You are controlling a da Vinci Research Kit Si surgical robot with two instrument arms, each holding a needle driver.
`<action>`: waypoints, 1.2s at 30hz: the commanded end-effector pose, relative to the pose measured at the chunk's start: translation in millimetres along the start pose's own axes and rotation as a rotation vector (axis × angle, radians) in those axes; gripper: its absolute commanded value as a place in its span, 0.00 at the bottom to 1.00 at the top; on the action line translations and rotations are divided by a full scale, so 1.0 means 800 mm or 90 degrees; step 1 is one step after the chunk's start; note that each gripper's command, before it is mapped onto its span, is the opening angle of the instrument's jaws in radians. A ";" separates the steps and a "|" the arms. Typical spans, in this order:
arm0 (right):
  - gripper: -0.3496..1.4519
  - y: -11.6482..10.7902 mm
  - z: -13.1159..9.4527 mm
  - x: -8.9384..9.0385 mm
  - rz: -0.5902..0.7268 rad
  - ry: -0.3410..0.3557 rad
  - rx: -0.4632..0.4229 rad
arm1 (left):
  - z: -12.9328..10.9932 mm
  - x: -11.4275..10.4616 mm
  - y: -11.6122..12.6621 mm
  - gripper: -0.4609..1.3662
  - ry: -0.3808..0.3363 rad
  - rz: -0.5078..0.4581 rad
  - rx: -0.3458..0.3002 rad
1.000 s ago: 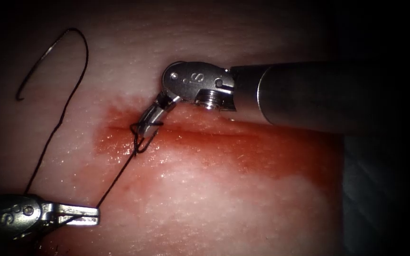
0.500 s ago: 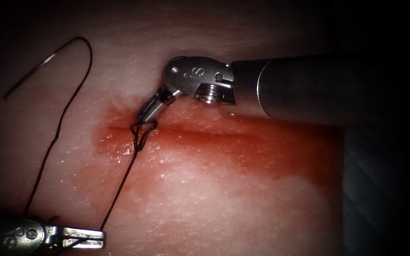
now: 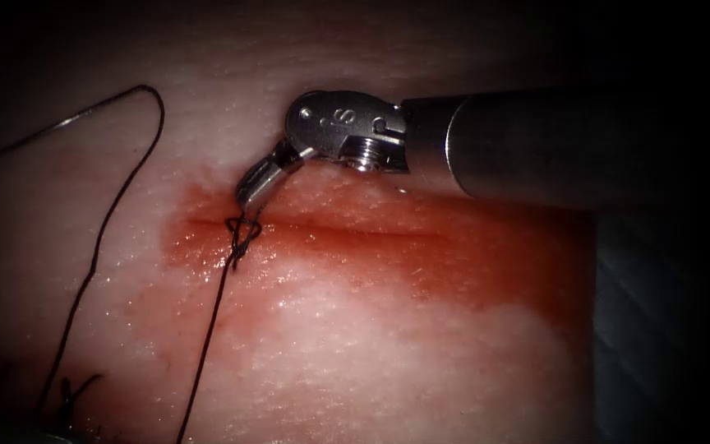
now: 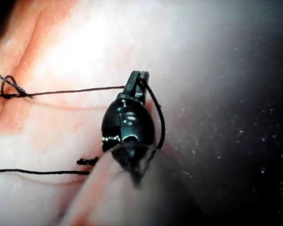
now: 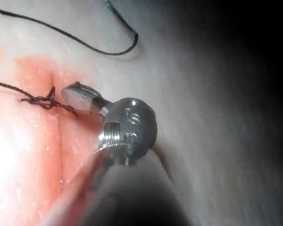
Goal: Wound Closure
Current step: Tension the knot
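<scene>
Thread [image 3: 207, 353] knotted at cut [image 3: 388, 232], two hands gripping it

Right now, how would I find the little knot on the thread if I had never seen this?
Find the tissue with its long red cut. Follow the cut to its left end, just below the right tool's tip. There the black thread bunches into a small tangled knot, unlike the smooth strands that run away from it.
</scene>
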 end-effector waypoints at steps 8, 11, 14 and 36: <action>0.00 0.0013 -0.0003 -0.0003 0.026 -0.002 -0.055 | 0.0016 0.0009 0.0035 0.06 -0.003 0.001 -0.043; 0.00 0.0017 -0.0004 -0.0004 0.032 -0.005 -0.077 | 0.0021 0.0014 0.0050 0.06 -0.003 0.001 -0.054; 0.00 0.0021 -0.0008 -0.0006 0.031 -0.008 -0.092 | 0.0026 0.0018 0.0060 0.06 -0.003 -0.001 -0.060; 0.00 0.0053 -0.0007 -0.0038 0.047 -0.026 -0.209 | 0.0024 0.0017 0.0108 0.06 -0.005 0.003 -0.075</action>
